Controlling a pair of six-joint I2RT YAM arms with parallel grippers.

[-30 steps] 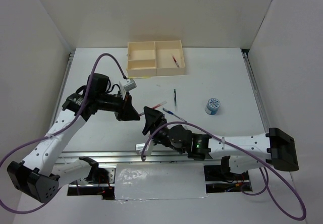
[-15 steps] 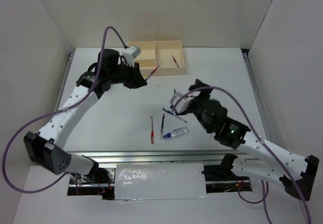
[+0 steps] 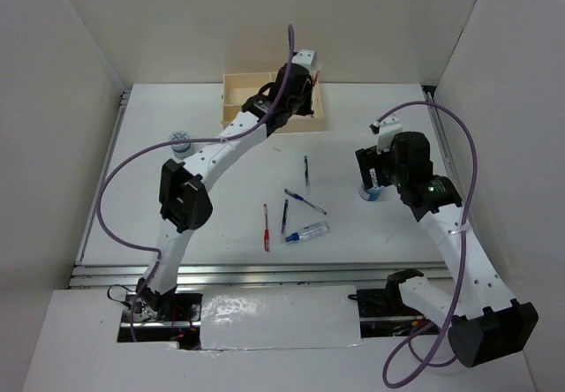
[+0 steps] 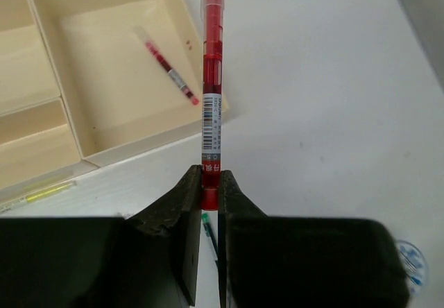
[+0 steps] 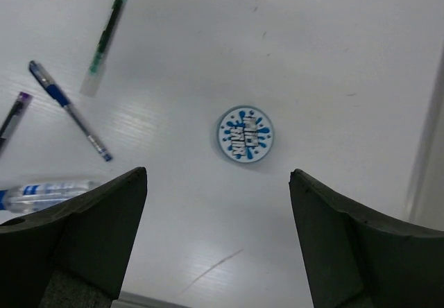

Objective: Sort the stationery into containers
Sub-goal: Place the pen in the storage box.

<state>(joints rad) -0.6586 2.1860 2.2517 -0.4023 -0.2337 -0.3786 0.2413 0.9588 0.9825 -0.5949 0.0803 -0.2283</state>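
Left tool (image 4: 210, 180) grips a red pen (image 4: 212, 79) over the box (image 4: 104, 110) edge (second pen (image 4: 170, 73) inside).

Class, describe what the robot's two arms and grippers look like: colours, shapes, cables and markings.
Both the left arm and the right arm have white links joined by black joints, and a looping purple cable trails from each. The right arm shows a small green light. The fingers are black, broad and wedge-shaped.

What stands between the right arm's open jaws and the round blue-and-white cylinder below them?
Nothing visible does. The cylinder stands alone on bare table, in line with the gap between the right arm's open jaws. The nearest thing, a blue pen, lies well off to one side.
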